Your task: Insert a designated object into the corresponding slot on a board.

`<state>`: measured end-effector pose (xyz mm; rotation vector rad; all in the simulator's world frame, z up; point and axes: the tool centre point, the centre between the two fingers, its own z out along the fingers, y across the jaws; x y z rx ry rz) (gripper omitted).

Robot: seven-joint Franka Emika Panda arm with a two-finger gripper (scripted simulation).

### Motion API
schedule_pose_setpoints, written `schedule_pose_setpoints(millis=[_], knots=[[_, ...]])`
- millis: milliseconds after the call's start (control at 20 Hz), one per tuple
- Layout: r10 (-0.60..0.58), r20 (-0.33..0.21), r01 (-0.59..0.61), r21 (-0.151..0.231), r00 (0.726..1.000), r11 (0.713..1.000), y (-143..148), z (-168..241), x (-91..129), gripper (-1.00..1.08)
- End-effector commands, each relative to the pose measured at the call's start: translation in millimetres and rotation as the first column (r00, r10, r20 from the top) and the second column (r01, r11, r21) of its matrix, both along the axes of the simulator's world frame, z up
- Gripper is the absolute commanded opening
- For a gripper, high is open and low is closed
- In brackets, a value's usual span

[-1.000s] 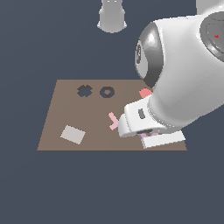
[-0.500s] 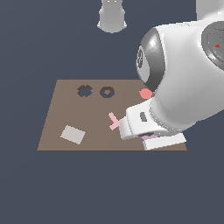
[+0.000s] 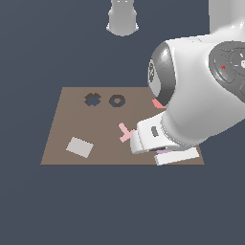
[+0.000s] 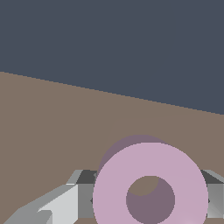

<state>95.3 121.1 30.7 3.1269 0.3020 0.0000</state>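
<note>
The pale lilac ring [image 4: 109,192] fills the near part of the wrist view, sitting between my two grey fingers [image 4: 83,190], which touch its sides. It has the brown board [image 4: 52,122] beneath it. In the exterior view only a lilac sliver of the ring [image 3: 164,152] shows under my white hand, near the board's [image 3: 67,124] front right corner. My gripper [image 4: 150,197] is shut on the ring. The dark ring-shaped slot [image 3: 117,101] with its brown centre lies at the board's far side, well apart from my hand.
A dark cross-shaped cutout [image 3: 92,99] lies beside the slot. A pink T-shaped piece [image 3: 126,132] lies just left of my hand. A red pentagon [image 3: 157,103] is partly hidden behind the arm. A grey-beige tile [image 3: 80,147] lies at the front left. The arm's base [image 3: 122,19] stands beyond the board.
My hand has stayed in much the same place. The pieces on the board have not moved.
</note>
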Motion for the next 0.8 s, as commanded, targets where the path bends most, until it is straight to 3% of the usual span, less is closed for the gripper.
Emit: schedule_pose_setpoints(millis=[0, 750], knots=[[0.000, 0.000, 0.000, 0.000, 1.000, 1.000, 0.1, -0.8, 0.0, -1.00], [-0.002, 0.000, 0.002, 0.000, 1.000, 1.000, -5.1, 0.4, -6.2, -1.00]])
